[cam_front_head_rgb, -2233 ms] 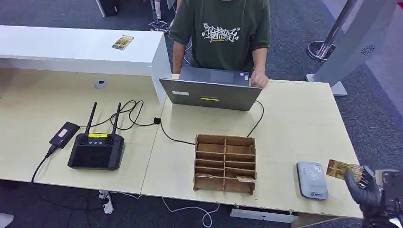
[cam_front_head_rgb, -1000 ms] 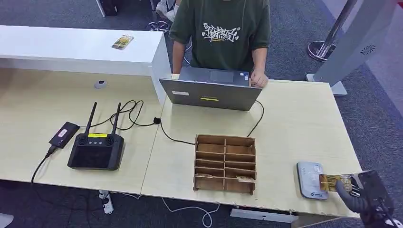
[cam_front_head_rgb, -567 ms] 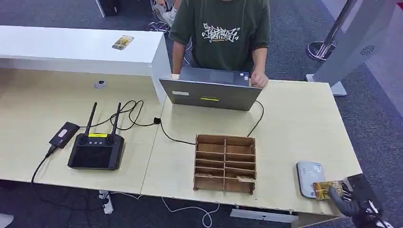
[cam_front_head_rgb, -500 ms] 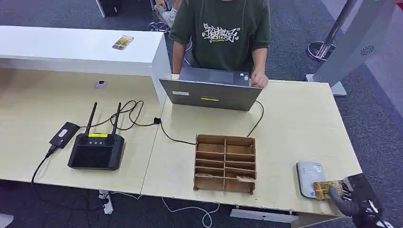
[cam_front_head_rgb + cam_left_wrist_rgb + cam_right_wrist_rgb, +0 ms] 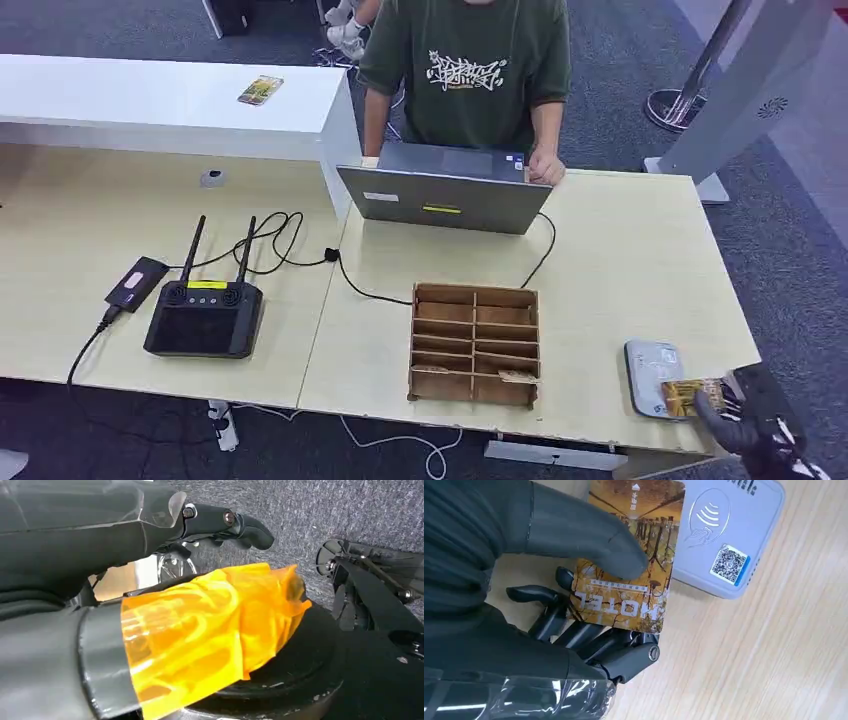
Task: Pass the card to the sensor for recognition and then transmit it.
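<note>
A pale wooden bench (image 5: 620, 260) spans the head view, with grey carpet around it. At top centre a person (image 5: 465, 70) stands behind a laptop (image 5: 445, 195). A wooden rack (image 5: 474, 345) sits at lower centre, a black controller (image 5: 205, 318) at lower left, and a second card (image 5: 260, 89) lies on the white counter (image 5: 150, 100) at upper left. At lower right my right hand (image 5: 735, 425) pinches the card (image 5: 631, 555) between thumb and fingers (image 5: 589, 635), its far end lying over the grey sensor (image 5: 729, 535). My left hand (image 5: 150, 580) shows its fingers extended, wrapped partly in orange film; I cannot tell whether it holds anything.
</note>
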Tool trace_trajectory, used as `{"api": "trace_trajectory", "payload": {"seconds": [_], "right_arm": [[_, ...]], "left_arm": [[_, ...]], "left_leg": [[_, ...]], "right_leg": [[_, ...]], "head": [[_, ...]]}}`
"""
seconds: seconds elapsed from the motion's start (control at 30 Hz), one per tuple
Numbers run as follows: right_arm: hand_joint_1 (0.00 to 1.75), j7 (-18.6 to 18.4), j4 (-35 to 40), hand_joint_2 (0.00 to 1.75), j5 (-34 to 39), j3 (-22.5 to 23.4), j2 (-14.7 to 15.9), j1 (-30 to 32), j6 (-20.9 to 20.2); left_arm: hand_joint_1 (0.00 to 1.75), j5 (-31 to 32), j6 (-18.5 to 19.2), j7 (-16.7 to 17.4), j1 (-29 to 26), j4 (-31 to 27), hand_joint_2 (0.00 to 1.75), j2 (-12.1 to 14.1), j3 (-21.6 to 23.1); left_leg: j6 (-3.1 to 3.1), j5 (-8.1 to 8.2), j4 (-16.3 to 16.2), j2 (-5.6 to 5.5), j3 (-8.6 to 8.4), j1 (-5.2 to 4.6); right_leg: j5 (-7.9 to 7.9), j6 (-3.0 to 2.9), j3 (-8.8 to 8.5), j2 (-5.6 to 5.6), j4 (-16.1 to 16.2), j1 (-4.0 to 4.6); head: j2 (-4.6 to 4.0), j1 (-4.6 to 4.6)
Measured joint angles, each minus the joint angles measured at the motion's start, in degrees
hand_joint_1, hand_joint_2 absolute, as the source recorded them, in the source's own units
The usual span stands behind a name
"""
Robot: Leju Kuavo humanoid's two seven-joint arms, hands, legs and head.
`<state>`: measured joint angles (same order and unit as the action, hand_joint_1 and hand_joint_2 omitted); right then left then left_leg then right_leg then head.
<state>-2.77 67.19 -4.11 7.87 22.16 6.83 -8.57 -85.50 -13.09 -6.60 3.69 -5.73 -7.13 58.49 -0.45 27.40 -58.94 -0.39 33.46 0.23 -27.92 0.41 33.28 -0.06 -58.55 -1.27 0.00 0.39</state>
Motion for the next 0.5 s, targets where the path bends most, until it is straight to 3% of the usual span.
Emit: {"api": "trace_trajectory", "payload": {"seconds": [0.4, 0.5], "right_arm": [[1.75, -0.7, -0.1, 1.75, 0.1, -1.3, 1.8, 0.0, -0.6], [1.75, -0.2, -0.1, 1.75, -0.6, -1.7, 1.8, 0.0, 2.0]], "left_arm": [[0.00, 0.0, 0.0, 0.1, 0.0, 0.0, 0.00, 0.0, 0.1], [0.00, 0.0, -0.1, 0.1, -0.1, 0.0, 0.00, 0.0, 0.1]], "left_leg": [[0.01, 0.00, 0.0, 0.00, -0.02, 0.00], [0.01, 0.00, 0.0, 0.00, -0.01, 0.00]], "right_leg": [[0.00, 0.01, -0.03, 0.00, 0.0, 0.00], [0.00, 0.01, -0.04, 0.00, 0.0, 0.00]], "head": [[0.00, 0.02], [0.00, 0.00]]}}
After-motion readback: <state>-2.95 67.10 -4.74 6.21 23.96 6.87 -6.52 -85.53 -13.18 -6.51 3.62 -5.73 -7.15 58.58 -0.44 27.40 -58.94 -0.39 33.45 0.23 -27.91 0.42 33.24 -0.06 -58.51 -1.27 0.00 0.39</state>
